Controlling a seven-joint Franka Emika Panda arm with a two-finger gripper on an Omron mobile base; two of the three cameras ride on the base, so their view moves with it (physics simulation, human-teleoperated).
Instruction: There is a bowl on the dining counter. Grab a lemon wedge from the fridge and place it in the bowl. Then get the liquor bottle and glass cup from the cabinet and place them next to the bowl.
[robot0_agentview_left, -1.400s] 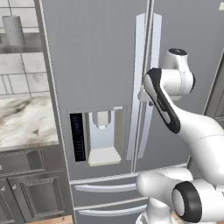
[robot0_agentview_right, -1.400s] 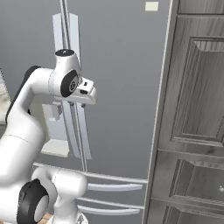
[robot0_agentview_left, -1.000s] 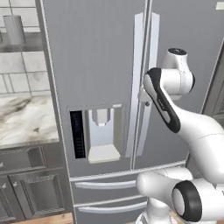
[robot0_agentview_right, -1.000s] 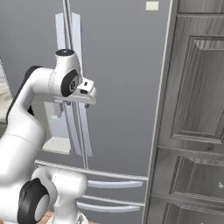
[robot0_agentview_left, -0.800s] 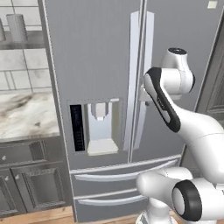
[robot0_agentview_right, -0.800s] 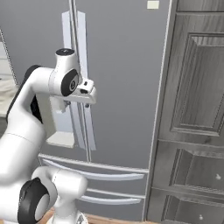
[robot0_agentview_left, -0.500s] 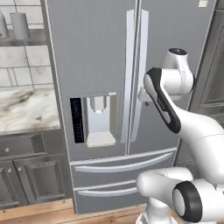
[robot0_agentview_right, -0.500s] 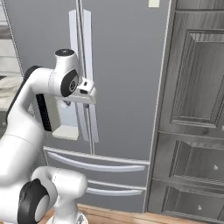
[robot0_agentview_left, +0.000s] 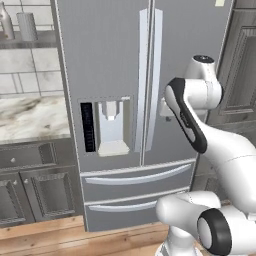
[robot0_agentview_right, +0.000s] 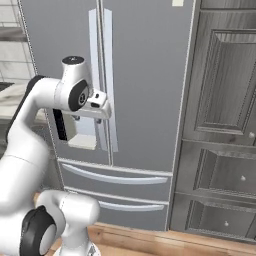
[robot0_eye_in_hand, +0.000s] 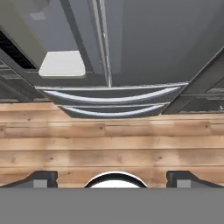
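Well, you face the fridge (robot0_agentview_left: 145, 100) with both doors shut; no writing reads on it, only a small pale tag (robot0_agentview_left: 219, 3) at its top. Your fingers (robot0_eye_in_hand: 43, 178) stand wide apart, gripping nothing. On the shelf (robot0_agentview_left: 27, 44) stand a bottle (robot0_agentview_left: 6, 22) and a cup (robot0_agentview_left: 26, 26).
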